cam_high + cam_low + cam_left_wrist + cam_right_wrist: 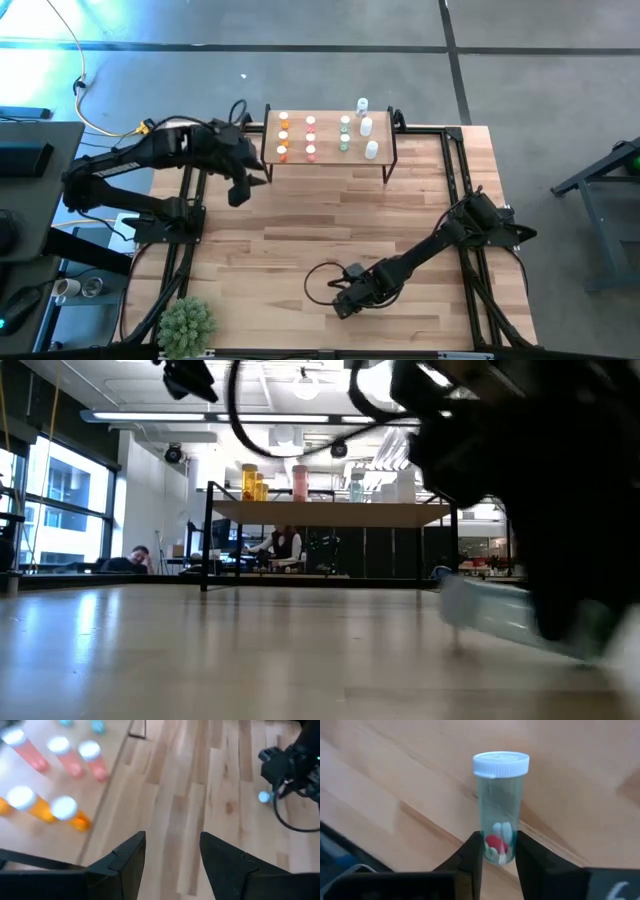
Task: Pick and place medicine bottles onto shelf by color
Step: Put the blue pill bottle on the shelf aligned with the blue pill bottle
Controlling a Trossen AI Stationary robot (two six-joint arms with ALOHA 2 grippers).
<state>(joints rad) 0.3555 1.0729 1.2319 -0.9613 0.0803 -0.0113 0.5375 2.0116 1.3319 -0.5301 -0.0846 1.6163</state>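
Note:
The shelf (pixel 326 160) stands at the table's far edge. On it stand rows of orange (pixel 283 138), pink (pixel 311 136), green (pixel 345 133) and white (pixel 369 136) medicine bottles. A pale green bottle (pixel 500 805) with a white cap and pills inside is held just above the table near the front edge, also in the low view (pixel 500 615). My right gripper (pixel 499 855) (pixel 343 305) is shut on it. My left gripper (pixel 172 845) (pixel 245 186) hangs open in the air in front of the shelf's left end, holding nothing. My right gripper pinches the bottle's bottom end (pixel 498 851) between its two fingers, one on each side of the round wall. The fingers come steeply from above and lie across the bottle. The bottle is held tilted just off the table, cap end (pixel 501 764) pointing away from the fingers.
A green plant (pixel 187 322) stands at the table's near left corner. A black cable (pixel 318 282) loops in the air above the wood beside my right gripper. Bare wood lies between the shelf and my right gripper. People sit in the room beyond the table (pixel 285 545).

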